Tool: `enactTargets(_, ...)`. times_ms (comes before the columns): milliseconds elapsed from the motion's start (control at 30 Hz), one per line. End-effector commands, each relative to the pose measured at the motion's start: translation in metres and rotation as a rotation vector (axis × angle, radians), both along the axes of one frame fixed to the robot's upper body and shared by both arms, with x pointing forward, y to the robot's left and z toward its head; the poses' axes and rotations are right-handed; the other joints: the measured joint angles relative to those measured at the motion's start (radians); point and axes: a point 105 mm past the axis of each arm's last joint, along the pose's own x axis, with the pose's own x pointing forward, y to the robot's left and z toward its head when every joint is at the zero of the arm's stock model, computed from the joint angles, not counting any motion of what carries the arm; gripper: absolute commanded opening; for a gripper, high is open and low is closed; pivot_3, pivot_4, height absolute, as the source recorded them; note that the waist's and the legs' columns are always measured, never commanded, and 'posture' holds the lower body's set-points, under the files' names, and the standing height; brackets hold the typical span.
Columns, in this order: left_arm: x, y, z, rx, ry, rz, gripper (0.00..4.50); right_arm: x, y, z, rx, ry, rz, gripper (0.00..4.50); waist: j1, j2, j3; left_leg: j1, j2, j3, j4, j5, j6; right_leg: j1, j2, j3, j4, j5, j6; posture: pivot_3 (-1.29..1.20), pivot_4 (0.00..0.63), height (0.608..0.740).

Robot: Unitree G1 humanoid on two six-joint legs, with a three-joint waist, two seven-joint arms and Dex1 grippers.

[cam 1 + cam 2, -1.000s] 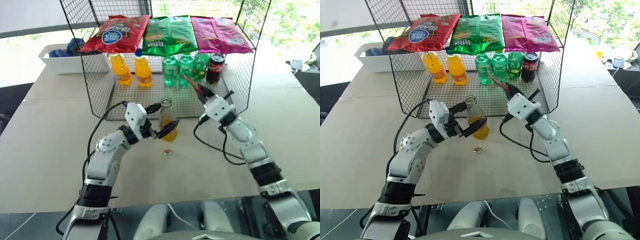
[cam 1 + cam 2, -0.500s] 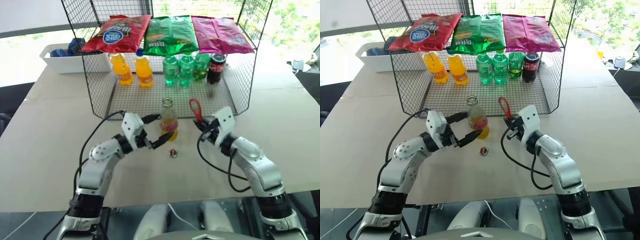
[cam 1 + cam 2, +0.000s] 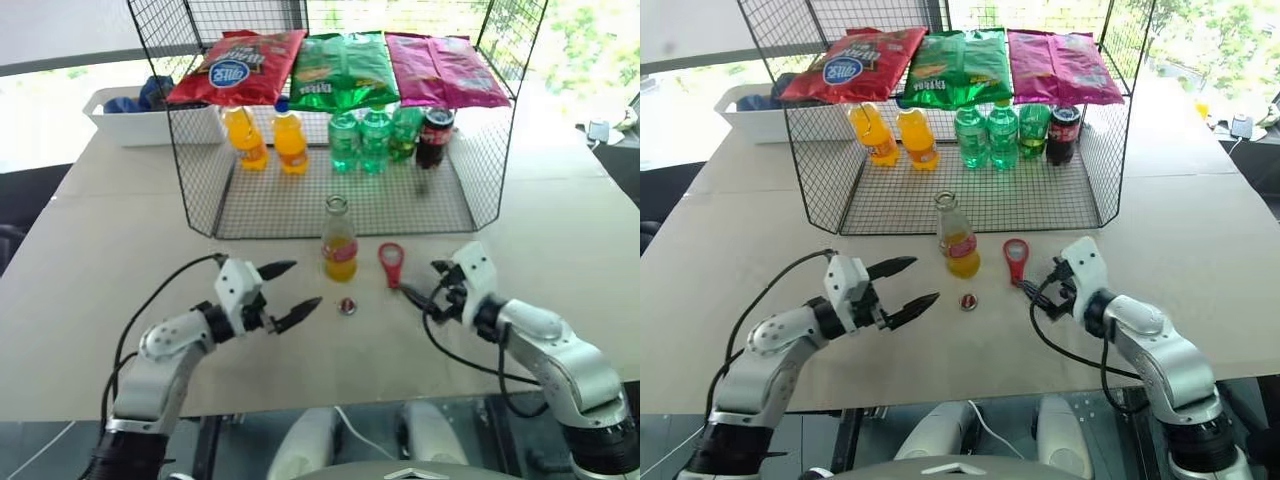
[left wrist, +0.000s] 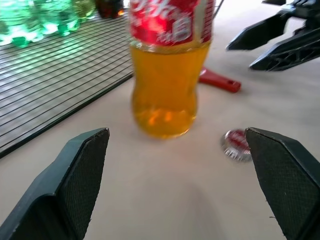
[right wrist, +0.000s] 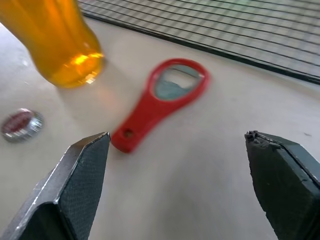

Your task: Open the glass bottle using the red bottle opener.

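Slim clear glass bottle of orange drink upright on tabletop, cap lying beside: opening looks done. Flat red bottle opener on tabletop, just right of bottle. Left pincer, right pincer both apart, empty. Next: likely arms retreat.

Left gripper open, empty. Bottle upright on table ahead, beside wire shelf. Cap lies near bottle; opener beyond; right gripper farther.
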Motion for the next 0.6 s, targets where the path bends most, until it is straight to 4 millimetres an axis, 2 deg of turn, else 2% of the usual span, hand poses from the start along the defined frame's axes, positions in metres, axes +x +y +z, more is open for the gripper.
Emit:
enactTargets(33,-0.004,0.016,0.014,0.0,-0.059,0.035,4.5,-0.008,-0.009,0.02,0.006,-0.133,0.015,4.45,-0.001,0.0,0.0,0.0,0.0,0.0,0.0,0.0,0.0,0.0,0.0,0.0,0.0,0.0,0.0,0.0,0.15,0.74)
enactTargets(133,-0.01,0.032,0.013,0.005,-0.04,0.07,4.5,-0.013,-0.026,0.021,0.028,-0.176,0.001,4.45,-0.002,0.0,0.0,0.0,0.001,0.0,0.0,0.0,0.0,0.0,0.0,0.0,0.0,0.0,0.0,0.0,0.15,0.74)
enactTargets(267,-0.01,0.049,0.005,0.052,-0.017,0.136,4.5,-0.019,-0.05,0.01,-0.004,-0.18,0.004,4.45,-0.003,0.0,0.0,0.003,0.001,0.0,0.0,0.0,0.0,0.003,0.0,0.0,0.0,0.0,0.0,0.0,0.15,0.74)
enactTargets(467,-0.007,0.056,-0.003,0.118,-0.001,0.211,4.5,-0.037,-0.071,-0.004,-0.024,-0.184,0.046,4.45,0.001,0.0,0.0,0.003,0.001,0.001,0.0,0.0,0.0,0.004,0.0,0.0,0.0,0.0,0.0,0.0,0.15,0.74)
enactTargets(600,-0.01,0.055,-0.007,0.156,0.003,0.239,4.5,-0.04,-0.075,-0.005,-0.016,-0.21,0.043,4.45,-0.003,0.0,0.0,0.004,0.002,0.001,0.0,0.0,0.0,0.004,-0.001,0.001,0.0,0.0,0.0,0.0,0.15,0.74)
